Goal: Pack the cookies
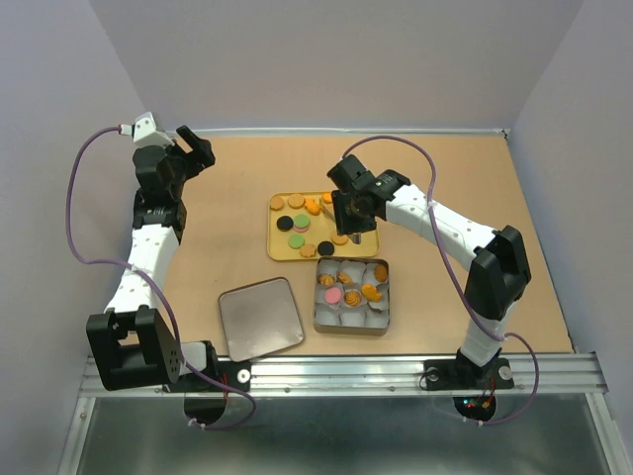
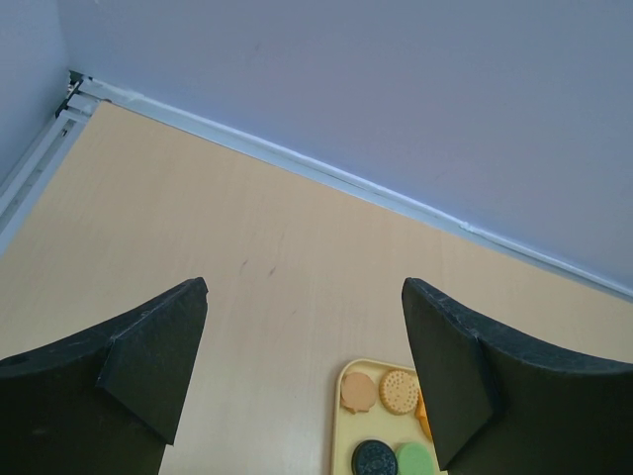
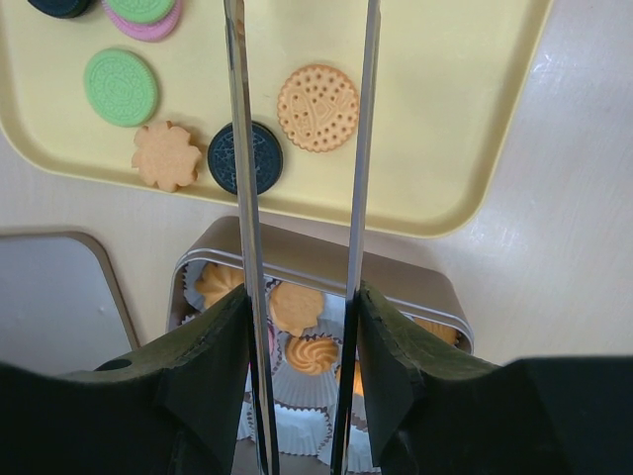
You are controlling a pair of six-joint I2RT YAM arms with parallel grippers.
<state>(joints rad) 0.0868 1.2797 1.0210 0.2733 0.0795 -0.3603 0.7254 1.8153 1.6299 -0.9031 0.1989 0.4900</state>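
Observation:
Cookies (image 1: 297, 226) in tan, green, pink and black lie on a yellow tray (image 1: 269, 230). More cookies (image 1: 353, 292) sit in paper cups inside an open metal tin (image 1: 350, 328). My right gripper (image 1: 348, 220) hovers over the tray's near right corner, shut on metal tongs (image 3: 237, 148). From the right wrist, the two blades point past the tin (image 3: 297, 259) and frame a tan round cookie (image 3: 317, 108), with a black cookie (image 3: 259, 158) beside the left blade. The tongs' tips run out of frame. My left gripper (image 1: 198, 148) is raised at the far left, open and empty.
The tin's lid (image 1: 260, 317) lies flat on the table, left of the tin. Purple walls enclose the table on three sides. From the left wrist I see the tray's corner (image 2: 341, 416) with some cookies (image 2: 400, 391) at the bottom of the view, by the right finger.

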